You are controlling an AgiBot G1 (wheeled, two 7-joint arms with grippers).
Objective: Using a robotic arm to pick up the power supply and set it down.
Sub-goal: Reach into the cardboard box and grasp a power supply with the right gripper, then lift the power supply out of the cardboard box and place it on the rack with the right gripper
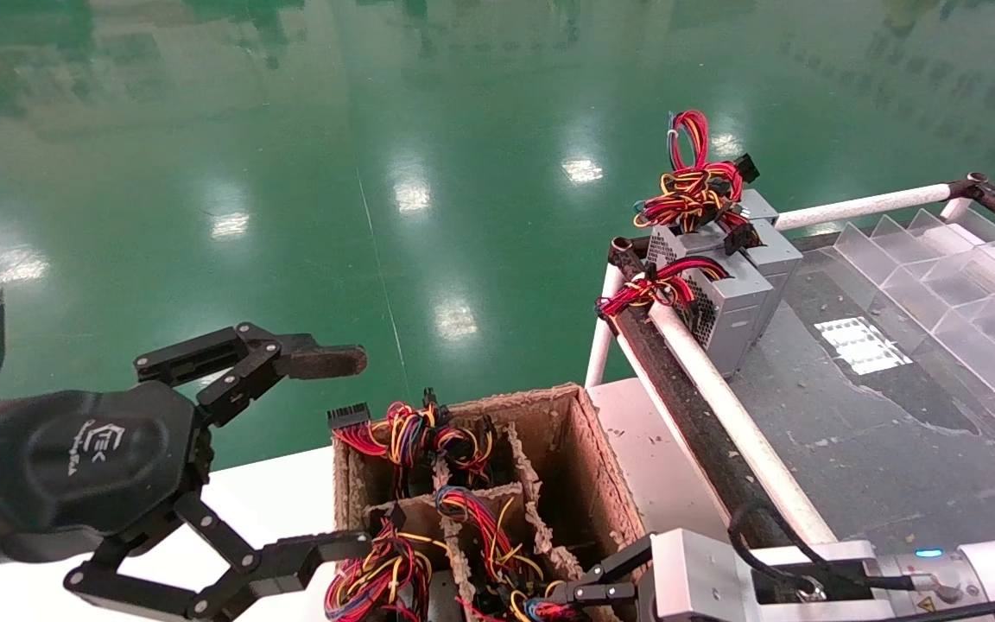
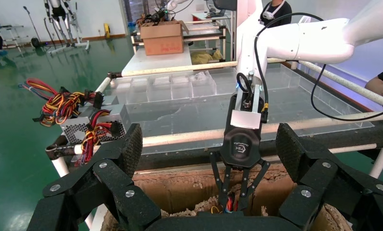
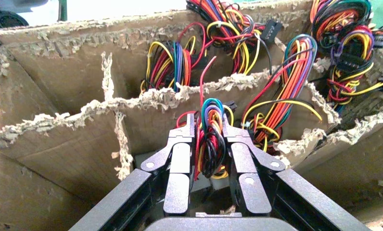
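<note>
1. Two black multi-link hands appear. The right hand (image 1: 579,596), on a silver-white boxy wrist, reaches into the torn brown cardboard divider box (image 1: 601,458) at 6 o'clock in the head view.
2. In the right wrist view, the right hand (image 3: 210,132) has its fingers (image 3: 180,163) narrowed on a bundle of red, yellow, purple and black wires (image 3: 211,139) rising from one compartment. The grey body beneath the bundle is mostly hidden; whether this unit is the power supply being picked cannot be told beyond its wires.
3. The left hand (image 1: 325,449), with a brown worn pad on its upper fingertip, hangs wide apart at 8 o'clock in the head view, just beside the box's far-left corner and holding nothing.
4. In the left wrist view, the left hand's pads (image 2: 132,147) frame the right hand (image 2: 241,195) pointing down into the box.
5. Other compartments hold further coloured wire bundles (image 1: 415,436).
6. Small grey sheet-metal power supplies (image 1: 735,298) with red and yellow wires stand at 2 o'clock on the grey tabletop (image 1: 860,449), at its far-left corner, against a white tube rail (image 1: 722,406).
7. Clear plastic divider trays (image 1: 955,285) lie at 3 o'clock on the tabletop.
</note>
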